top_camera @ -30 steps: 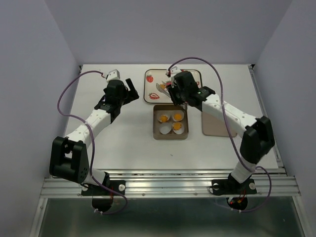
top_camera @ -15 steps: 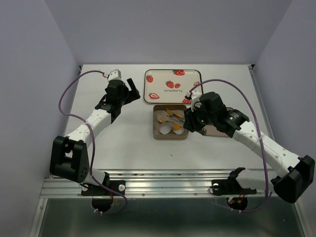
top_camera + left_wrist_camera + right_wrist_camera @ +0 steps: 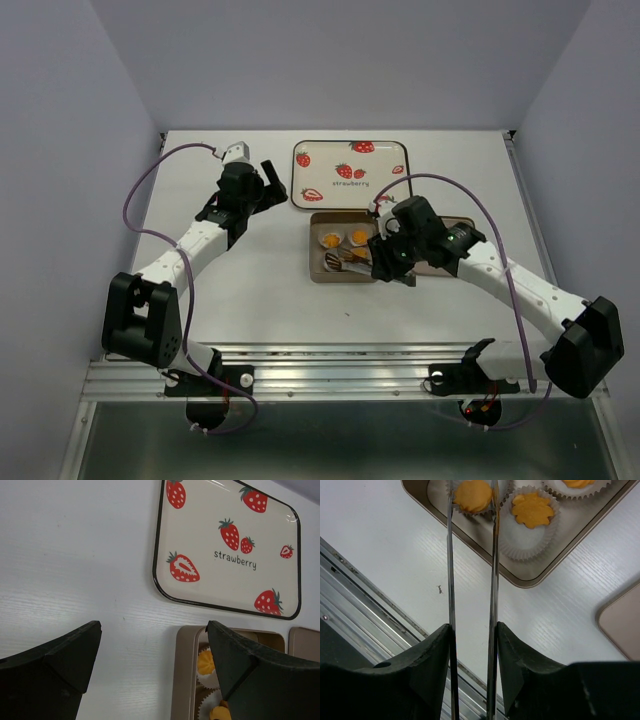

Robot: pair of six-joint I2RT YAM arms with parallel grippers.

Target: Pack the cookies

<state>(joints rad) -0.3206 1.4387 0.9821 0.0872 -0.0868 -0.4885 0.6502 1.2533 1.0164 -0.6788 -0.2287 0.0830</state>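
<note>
From above, my right arm has swung back off the strawberry tray [image 3: 350,172] where it hung a second ago. My right gripper [image 3: 387,260] now sits at the near right corner of the box [image 3: 345,279]. It is clamped on a pair of metal tongs [image 3: 352,257] that reach leftward from it across the box's near row. The cookies [image 3: 358,237] lie inside the box, just left of that gripper. My left gripper [image 3: 262,180] has barely shifted; it hangs well apart to the left with its jaws spread wide and nothing in them.

My left wrist camera shows bare table [image 3: 75,555] between my spread fingers. The tray lies ahead, and the box corner sits beside my right finger with two orange cookies in it.

In my right wrist view, the two tong blades run straight out from between my half-closed fingers. One round orange-yellow cookie lies between the blades, and I cannot tell whether they pinch it. To its right sits a scallop-edged cookie. Each rests in a white fluted paper cup [image 3: 520,542]. A tan lid [image 3: 622,617] lies off to my right.
</note>
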